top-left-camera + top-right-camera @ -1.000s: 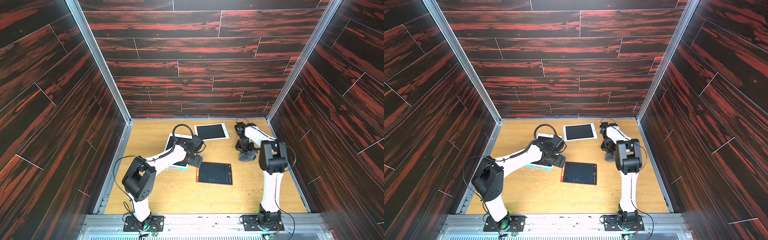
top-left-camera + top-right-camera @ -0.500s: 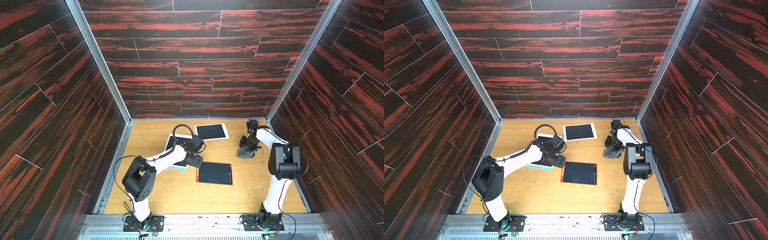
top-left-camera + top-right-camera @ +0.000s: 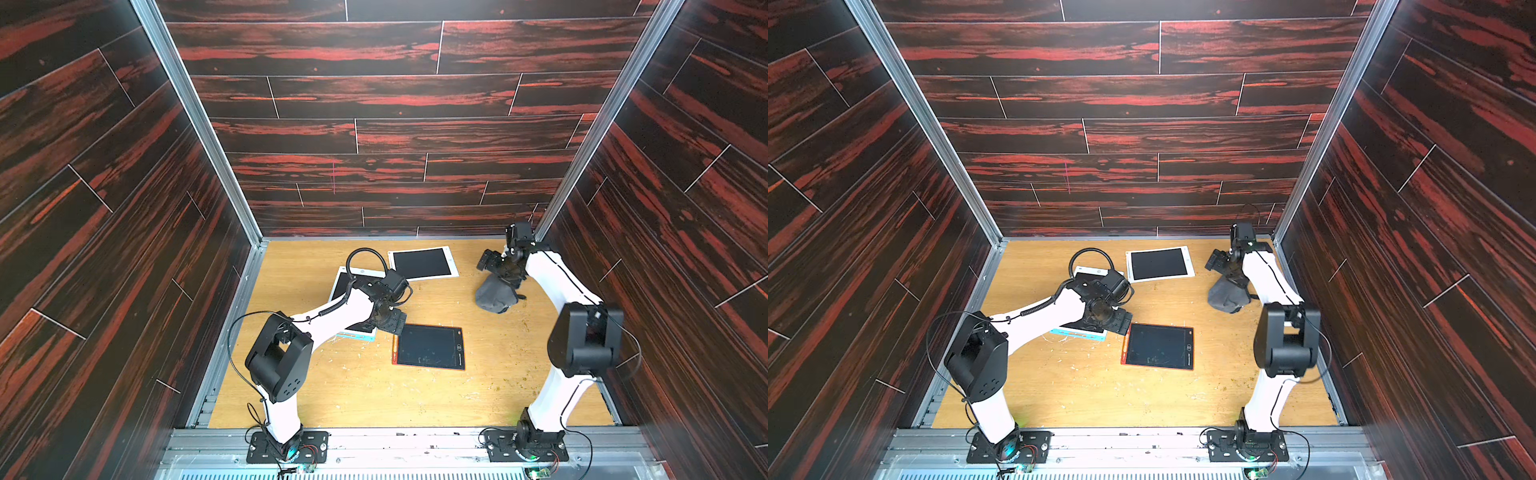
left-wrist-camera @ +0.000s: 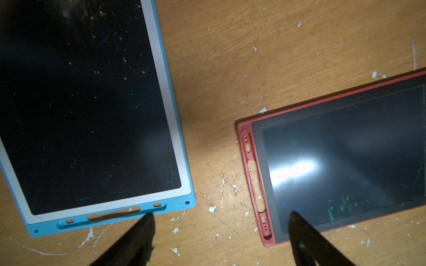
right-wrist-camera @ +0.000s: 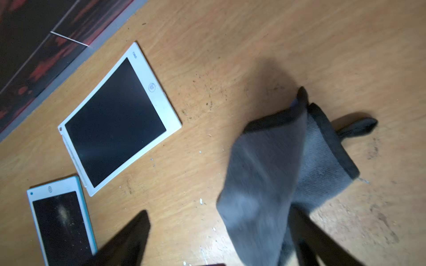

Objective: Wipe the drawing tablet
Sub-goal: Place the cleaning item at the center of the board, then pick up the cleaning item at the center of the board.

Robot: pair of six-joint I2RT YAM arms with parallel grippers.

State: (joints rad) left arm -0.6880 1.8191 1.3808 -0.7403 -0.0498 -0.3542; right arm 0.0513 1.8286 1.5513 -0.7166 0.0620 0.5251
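Writing first: only a small grey logo [image 5: 134, 54] on a corner of the white-framed drawing tablet [image 5: 115, 119], too small to read for sure, plus a round button [image 5: 151, 87] on the same frame.

Three tablets in all, flat on the wooden table [image 3: 498, 395]:
- white-framed near the back wall
- blue-framed drawing tablet [image 4: 92, 103] just beside it, not touching
- red-framed drawing tablet [image 4: 345, 161] mid-table, with green scribbles near one edge of its screen

Between blue and red, a strip of bare, white-flecked wood. In front of the red one and to its right, wide bare wood.

One grey cloth [image 5: 265, 172], dark-hemmed, heaped near the right side, well apart from the red tablet.

Left gripper [image 4: 221, 215]: hangs over that strip, fingers spread wide, grasps nothing.

Right gripper [image 5: 219, 211]: fingers spread wide, cloth draped against one, not pinched.
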